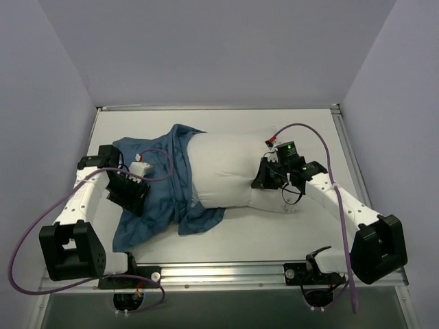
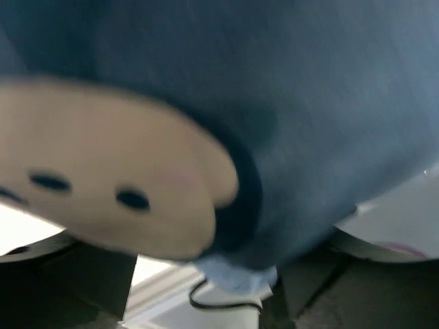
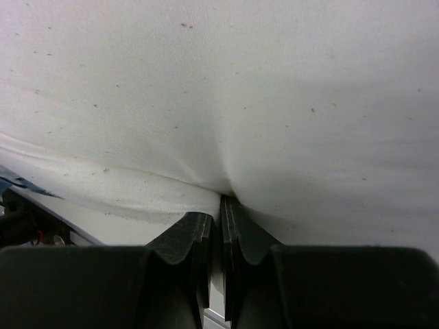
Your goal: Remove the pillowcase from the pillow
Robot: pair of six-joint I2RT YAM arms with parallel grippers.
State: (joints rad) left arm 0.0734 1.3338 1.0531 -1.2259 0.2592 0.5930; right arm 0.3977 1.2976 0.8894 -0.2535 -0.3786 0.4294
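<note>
The right gripper [image 3: 221,202] was closed, its two dark fingers [image 3: 188,240] pinching a fold of the white pillow [image 3: 240,89] between them. Seen from above, it held the pillow's 3 o'clock end, and the pillow lay in the middle of the table [image 1: 288,233]. The blue pillowcase [image 1: 154,205] lay crumpled at the pillow's 9 o'clock side, lapping over that end. The left gripper [image 1: 130,190] was over the blue cloth. Its jaws stood apart, and its wrist camera showed blurred pillowcase with a beige printed patch [image 2: 103,171]
</note>
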